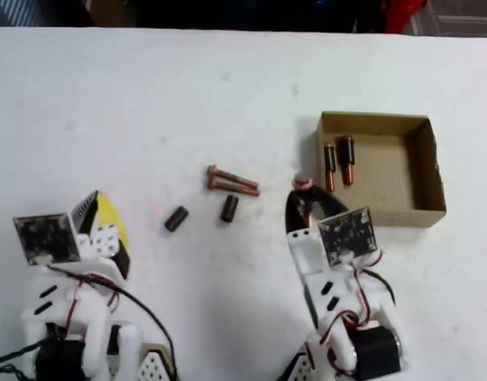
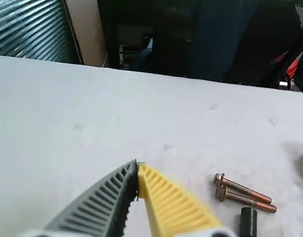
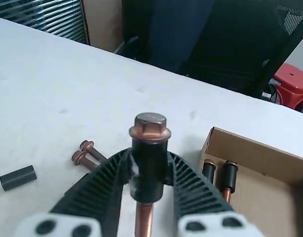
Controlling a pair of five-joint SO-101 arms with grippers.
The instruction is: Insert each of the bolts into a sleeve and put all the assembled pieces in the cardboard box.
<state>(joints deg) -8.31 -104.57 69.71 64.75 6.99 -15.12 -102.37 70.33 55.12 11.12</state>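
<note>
Right wrist view shows the right gripper [image 3: 149,160] with its fingers [image 3: 109,180] clenched on an assembled piece [image 3: 149,148], a black sleeve with a copper bolt through it. The hex head stands clear above the fingertips and the shank hangs down between them.

The cardboard box [image 3: 260,150] lies just beyond and to one side of those fingers. Two finished pieces [image 3: 229,175] already lie against its near wall. In the high view the held piece hangs over the desk [image 1: 148,103], just short of the box's wall, not yet over the opening.

The step in hand looks like delivery of the third piece. The next move calls for carrying it over the rim, lowering it inside and letting the fingers part, keeping clear of the two pieces already there.

Two loose bolts [image 1: 231,182] lie side by side, well off to the other side of the right fingers. One loose sleeve [image 1: 228,208] lies just below them and a second sleeve [image 1: 176,218] lies nearer the left gripper [image 2: 137,170]. Its fingers are pressed together on nothing, tips meeting above the desk.
</note>
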